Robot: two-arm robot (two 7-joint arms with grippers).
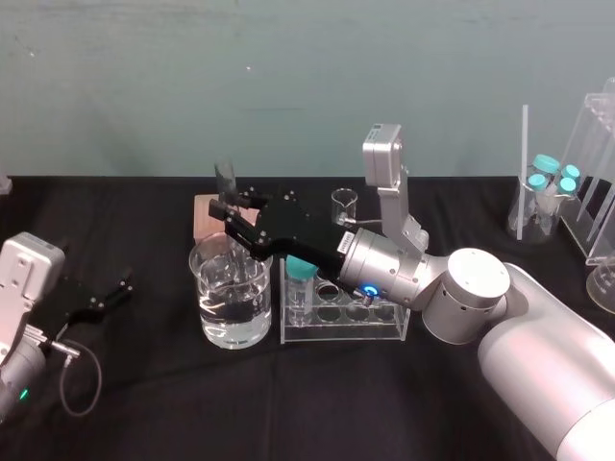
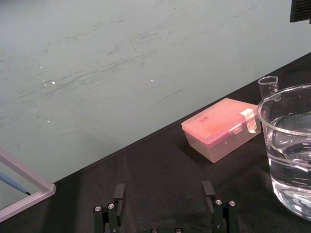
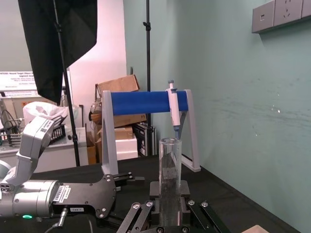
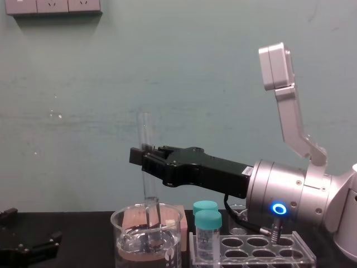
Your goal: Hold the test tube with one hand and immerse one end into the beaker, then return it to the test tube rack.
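The test tube (image 4: 145,129) is a long, thin cylinder of clear glass with an uncapped rim. It stands upright and rises well above the beaker (image 4: 127,245). The right gripper (image 4: 144,158), matte black with two flat fingers, grasps it at about mid-length, its fingers pressed to either side of the glass. The tube's lower end hangs inside the beaker's mouth, near the water surface; whether it touches the water I cannot tell.

The beaker is wide, round clear glass with a pouring lip, partly filled with clear liquid. It stands on the black cloth (image 1: 173,413) just left of the test tube rack (image 1: 384,331). The rack is low, clear acrylic with round holes in its top plate, and two teal-capped vials stand at its left end, one behind the other.

On the far side of the beaker lies a translucent pink plastic box (image 2: 221,127), and a tiny glass beaker (image 1: 344,204) stands beyond the rack. The left gripper (image 1: 117,293) sits low at the near left, well apart from the glassware, its fingers spread and holding nothing.
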